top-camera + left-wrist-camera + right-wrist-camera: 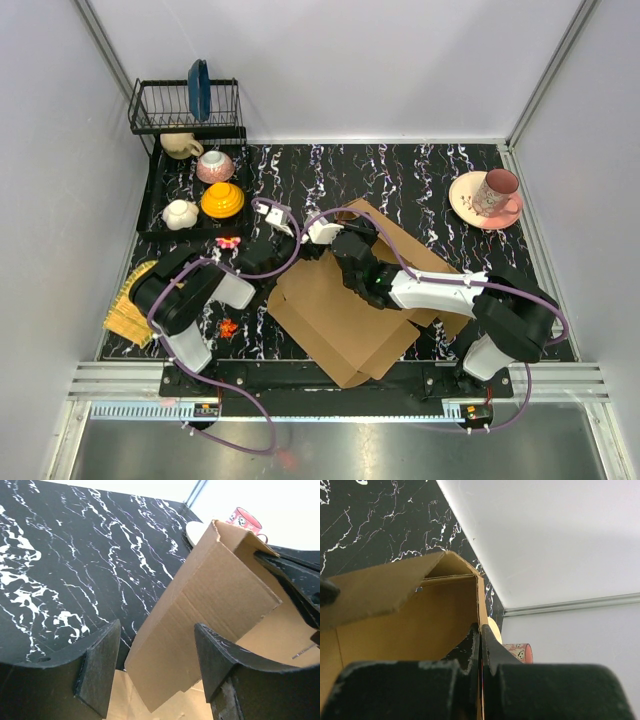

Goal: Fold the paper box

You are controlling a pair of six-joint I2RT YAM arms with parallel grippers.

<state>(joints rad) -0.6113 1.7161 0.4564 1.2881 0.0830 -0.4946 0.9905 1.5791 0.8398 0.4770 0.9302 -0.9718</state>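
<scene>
The paper box (335, 315) is a brown cardboard sheet lying mid-table, with its far flap raised. My right gripper (345, 245) reaches over it from the right and is shut on the upright edge of a cardboard wall (445, 610); the jaws (481, 637) pinch it thinly. My left gripper (305, 248) comes from the left and is open. In the left wrist view its fingers (100, 670) stand wide apart, with the raised flap (210, 600) just beyond and between them, not touching. The right gripper's dark finger shows at that view's right edge.
A dish rack (160, 110) with a blue plate (199, 88) stands back left, above a tray with cups and bowls (222, 200). A pink mug (497, 190) on a saucer (462, 200) sits back right. A yellow mat (128, 308) lies at the left edge.
</scene>
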